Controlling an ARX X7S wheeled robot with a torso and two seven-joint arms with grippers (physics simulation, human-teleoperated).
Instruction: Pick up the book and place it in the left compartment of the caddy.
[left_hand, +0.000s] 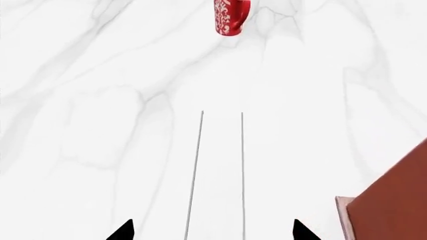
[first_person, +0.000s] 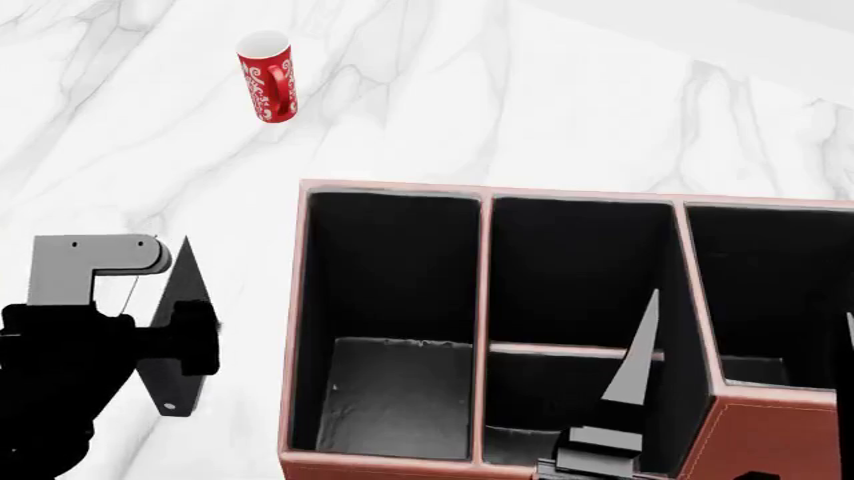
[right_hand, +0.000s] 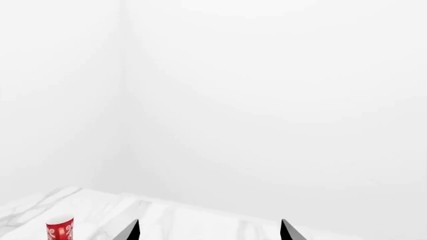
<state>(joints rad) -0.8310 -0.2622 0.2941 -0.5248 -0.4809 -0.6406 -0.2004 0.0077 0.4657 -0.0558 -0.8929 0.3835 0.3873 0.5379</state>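
The book stands upright on the marble table (first_person: 561, 90), not in the caddy (first_person: 400, 465), not in either gripper. My left gripper (left_hand: 212, 231) hangs spread and empty over the book just beside the caddy's outer wall. My right gripper (right_hand: 209, 231) is also spread and empty, raised above the caddy's middle and pointing out toward the wall. The left compartment (first_person: 394, 400) looks bare, black-lined and deep. The only other thing on the table besides the book is a red mug (first_person: 267, 76), standing well apart from the caddy.

I judge a thick hardcover to be stiff and fairly heavy, with smooth covers that may slip. I would pinch it across its thickness near the spine, squarely, so it cannot swing, then lower it edge-first into the compartment.
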